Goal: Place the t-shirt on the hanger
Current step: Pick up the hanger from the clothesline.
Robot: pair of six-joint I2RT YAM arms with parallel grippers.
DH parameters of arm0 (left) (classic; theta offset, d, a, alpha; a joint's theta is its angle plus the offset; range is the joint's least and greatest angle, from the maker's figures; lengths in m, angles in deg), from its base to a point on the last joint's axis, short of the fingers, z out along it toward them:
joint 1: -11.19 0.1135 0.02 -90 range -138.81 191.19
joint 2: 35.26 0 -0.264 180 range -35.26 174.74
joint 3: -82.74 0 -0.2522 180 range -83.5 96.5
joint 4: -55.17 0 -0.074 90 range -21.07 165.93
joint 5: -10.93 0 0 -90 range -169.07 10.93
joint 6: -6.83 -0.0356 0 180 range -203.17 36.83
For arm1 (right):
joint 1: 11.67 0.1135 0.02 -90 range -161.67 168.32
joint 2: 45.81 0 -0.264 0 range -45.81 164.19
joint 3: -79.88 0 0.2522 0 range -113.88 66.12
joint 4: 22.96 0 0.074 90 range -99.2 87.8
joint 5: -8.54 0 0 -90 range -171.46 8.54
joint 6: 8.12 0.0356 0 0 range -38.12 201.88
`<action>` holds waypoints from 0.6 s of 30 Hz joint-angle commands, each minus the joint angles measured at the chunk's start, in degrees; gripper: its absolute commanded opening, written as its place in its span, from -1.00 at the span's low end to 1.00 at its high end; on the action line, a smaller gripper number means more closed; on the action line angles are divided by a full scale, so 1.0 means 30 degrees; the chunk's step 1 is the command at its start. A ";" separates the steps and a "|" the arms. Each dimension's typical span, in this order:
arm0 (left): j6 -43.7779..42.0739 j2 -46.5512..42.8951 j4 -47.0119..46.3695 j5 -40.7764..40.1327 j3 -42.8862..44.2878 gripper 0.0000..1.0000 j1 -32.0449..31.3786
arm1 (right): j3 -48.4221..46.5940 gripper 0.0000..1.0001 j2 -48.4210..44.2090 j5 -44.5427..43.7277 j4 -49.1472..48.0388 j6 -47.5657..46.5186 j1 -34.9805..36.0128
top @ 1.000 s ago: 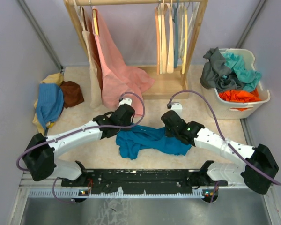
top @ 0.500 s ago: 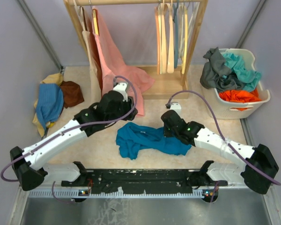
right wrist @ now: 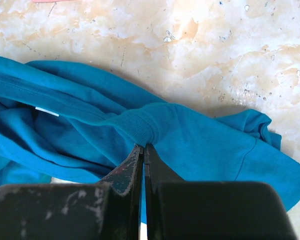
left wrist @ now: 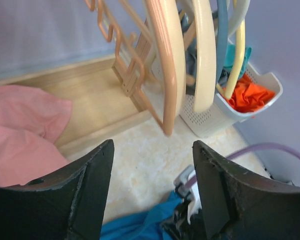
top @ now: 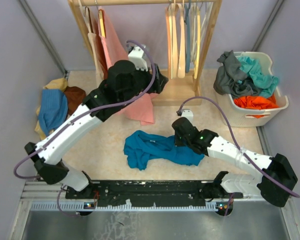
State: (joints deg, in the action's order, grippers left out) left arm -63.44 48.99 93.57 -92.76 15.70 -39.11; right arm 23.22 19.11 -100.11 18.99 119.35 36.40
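Left fingers (left wrist: 90,185) gape empty near the hanger (left wrist: 166,60), while right fingers (right wrist: 126,174) pinch shut on the t-shirt (right wrist: 190,135) on the table (right wrist: 215,45).

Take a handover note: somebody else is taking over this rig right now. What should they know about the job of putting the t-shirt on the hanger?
Left end effector: open and empty, raised in front of the light orange-tan wooden hanger with the zigzag lower bar, not touching it.
Right end effector: shut on a fold of the deep teal-blue short-sleeved t-shirt, which lies crumpled on the marbled tabletop.
The hanger hangs on the wooden garment rack.
Done: shirt pinched.
Left: grip the hanger, bring it down and work it into the shirt.
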 commanded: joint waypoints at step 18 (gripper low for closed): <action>-0.1549 0.4769 0.0282 -0.2186 0.6411 0.44 0.1333 | -0.0205 -1.00 -0.0948 0.0062 -0.0684 0.0145 -0.0109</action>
State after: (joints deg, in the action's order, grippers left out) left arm -66.76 64.68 95.23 -97.29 35.70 -35.81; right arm 23.24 17.98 -99.48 19.01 119.44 36.40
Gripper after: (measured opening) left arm 0.723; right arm 0.006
